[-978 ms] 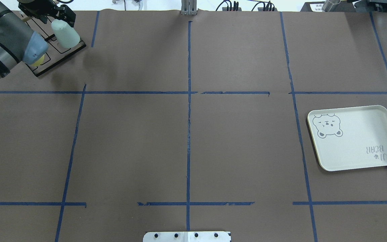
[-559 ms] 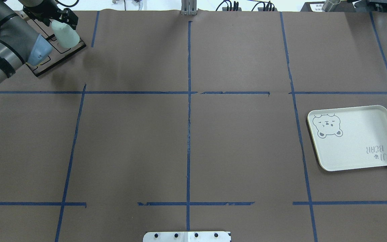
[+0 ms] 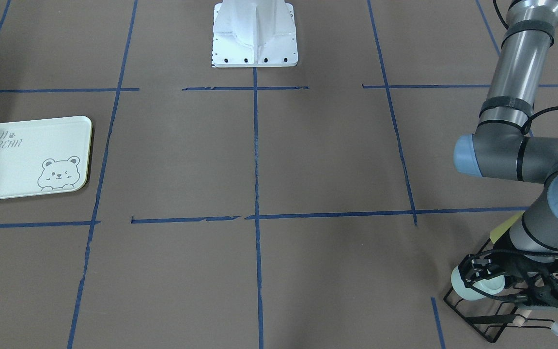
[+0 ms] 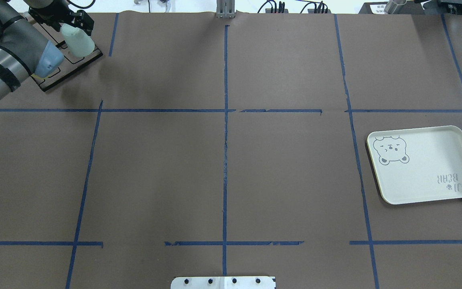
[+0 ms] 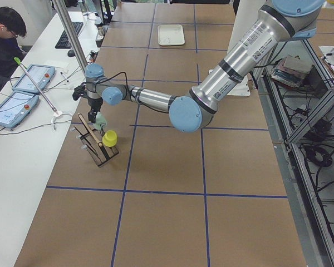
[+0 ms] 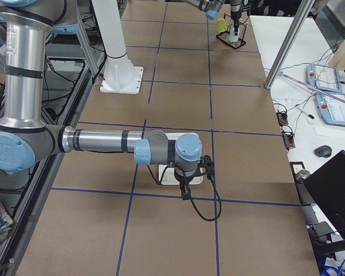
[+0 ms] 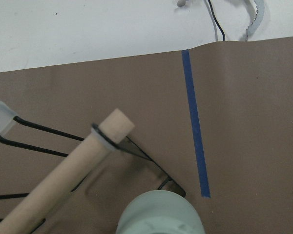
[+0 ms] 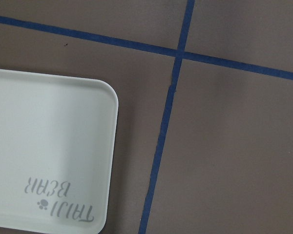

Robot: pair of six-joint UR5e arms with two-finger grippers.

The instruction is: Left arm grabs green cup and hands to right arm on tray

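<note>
One green cup (image 4: 78, 40) is being closed on by the left tool (image 4: 72, 26) at the rack (image 4: 73, 71), well apart from the tray (image 4: 427, 160) near the right tool (image 6: 184, 192), whose state cannot be told.

left arm (image 3: 517, 68) | silver tubes; grey joints; pale-blue caps; black straps, cable | left gripper (image 4: 73, 29) black

The left arm (image 4: 2, 66) stretches out to the far corner of the table (image 4: 223, 160) on its own side. Its wrist is turned so that the left gripper (image 4: 71, 26) points downward, with its fingers closing around the green cup (image 4: 78, 42). The right arm (image 6: 100, 141) holds its forearm level and low, and the right gripper (image 6: 184, 188) hangs straight down from the wrist; whether its fingers are apart or together cannot be made out.
</note>
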